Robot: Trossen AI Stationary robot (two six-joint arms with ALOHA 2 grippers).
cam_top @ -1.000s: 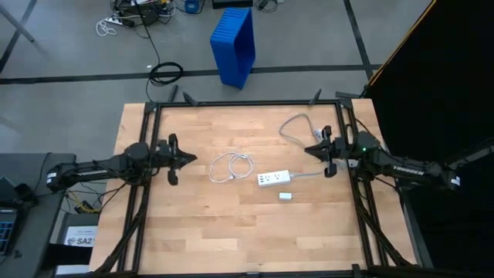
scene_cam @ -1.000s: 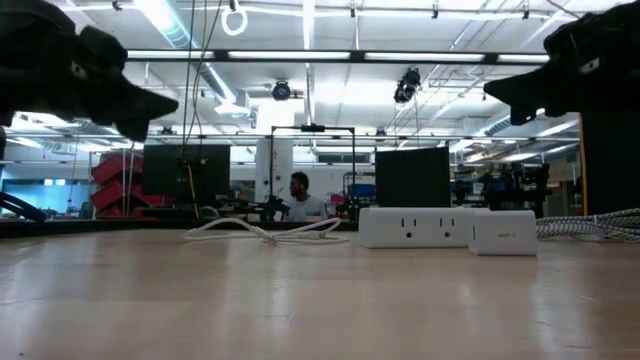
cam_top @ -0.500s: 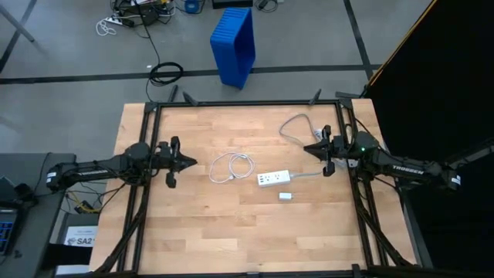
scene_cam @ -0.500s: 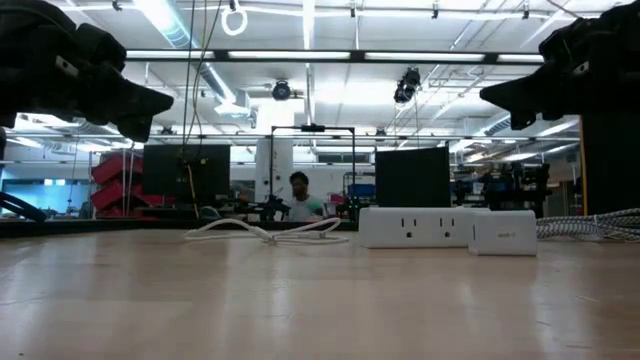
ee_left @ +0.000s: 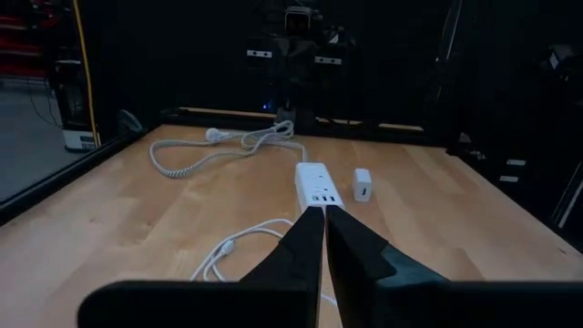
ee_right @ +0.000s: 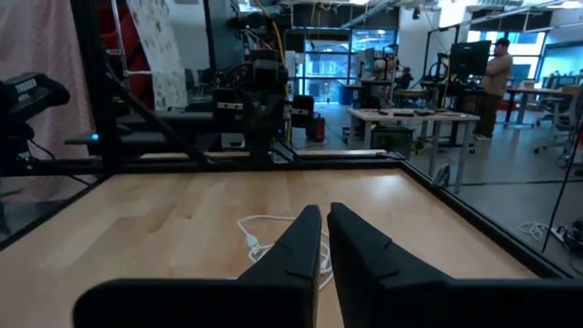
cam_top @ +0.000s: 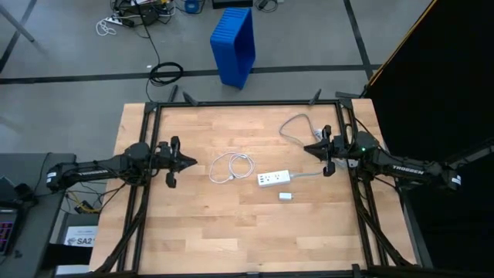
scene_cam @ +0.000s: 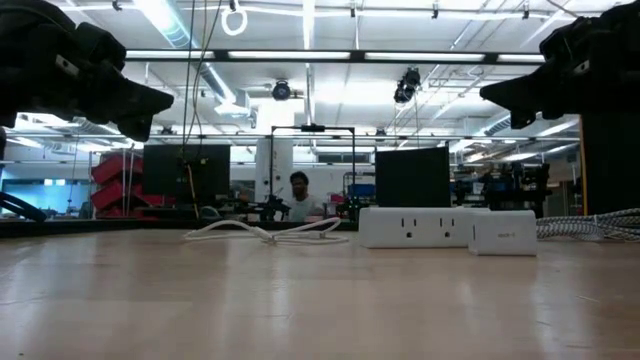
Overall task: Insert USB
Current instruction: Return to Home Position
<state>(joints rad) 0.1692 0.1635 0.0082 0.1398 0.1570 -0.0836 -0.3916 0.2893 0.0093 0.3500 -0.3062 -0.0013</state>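
The USB cable [cam_top: 231, 166] is a thin white cable in loose loops, lying flat on the wooden table between the two arms; it also shows in the left wrist view [ee_left: 232, 251], the right wrist view [ee_right: 260, 232] and the low view [scene_cam: 265, 232]. My left gripper [cam_top: 189, 161] hovers above the table on the cable's left, shut and empty, pointing right [ee_left: 323, 211]. My right gripper [cam_top: 307, 149] hovers to the right of the cable, beyond the power strip, shut and empty, pointing left [ee_right: 323, 211].
A white power strip [cam_top: 273, 178] lies just right of the cable, and its thicker grey cord [cam_top: 297, 127] curls toward the far right. A small white adapter [cam_top: 285, 196] sits on the table near the strip. A black frame rims the table [cam_top: 231, 103]. People stand in the room beyond [ee_right: 499, 64].
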